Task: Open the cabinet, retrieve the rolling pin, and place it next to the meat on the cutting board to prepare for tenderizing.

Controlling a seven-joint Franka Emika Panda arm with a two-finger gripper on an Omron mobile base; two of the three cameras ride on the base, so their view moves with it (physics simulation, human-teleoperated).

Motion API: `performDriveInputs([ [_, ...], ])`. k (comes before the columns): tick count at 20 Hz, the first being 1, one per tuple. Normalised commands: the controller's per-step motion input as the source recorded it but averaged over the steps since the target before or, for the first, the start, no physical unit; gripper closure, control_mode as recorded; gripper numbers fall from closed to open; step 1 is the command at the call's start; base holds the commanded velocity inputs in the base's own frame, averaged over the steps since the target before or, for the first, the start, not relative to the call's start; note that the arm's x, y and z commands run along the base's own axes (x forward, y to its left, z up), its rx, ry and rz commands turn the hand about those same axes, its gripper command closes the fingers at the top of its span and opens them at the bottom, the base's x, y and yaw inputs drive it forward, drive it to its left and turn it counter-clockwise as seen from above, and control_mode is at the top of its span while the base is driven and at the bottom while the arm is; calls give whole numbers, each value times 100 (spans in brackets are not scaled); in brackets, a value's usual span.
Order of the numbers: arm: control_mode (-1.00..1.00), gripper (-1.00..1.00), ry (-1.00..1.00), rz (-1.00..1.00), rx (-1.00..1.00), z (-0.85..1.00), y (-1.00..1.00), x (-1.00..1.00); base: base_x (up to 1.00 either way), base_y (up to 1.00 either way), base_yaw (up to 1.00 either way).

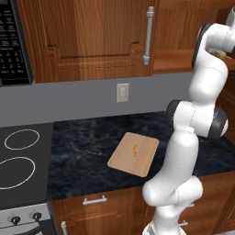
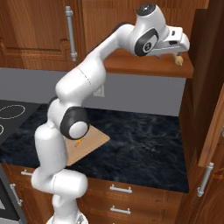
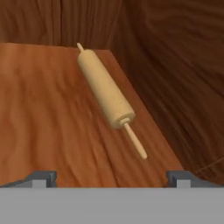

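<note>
The gripper, jaws spread wide and empty, faces the rolling pin lying on the shelf inside the opened cabinet. It should advance, straddle the thick barrel rather than the thin handle, then close.

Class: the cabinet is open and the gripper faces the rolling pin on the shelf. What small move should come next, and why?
Probably ease the gripper forward over the rolling pin. Its fingertips stand wide apart short of the pin, which lies free on the shelf.

Light-tan rolling pin on reddish-brown grained shelf; counter seemingly dark marbled.
</note>
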Motion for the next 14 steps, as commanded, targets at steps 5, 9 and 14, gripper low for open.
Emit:
performDriveInputs([
  [5,-100,-100,-3,1,8,0,-33,29,0,0,0],
  [9,-100,-100,0,3,2,-2,-18,19,0,0,0],
  [14,-100,-100,0,0,0,-3,0,18,0,0,0],
])
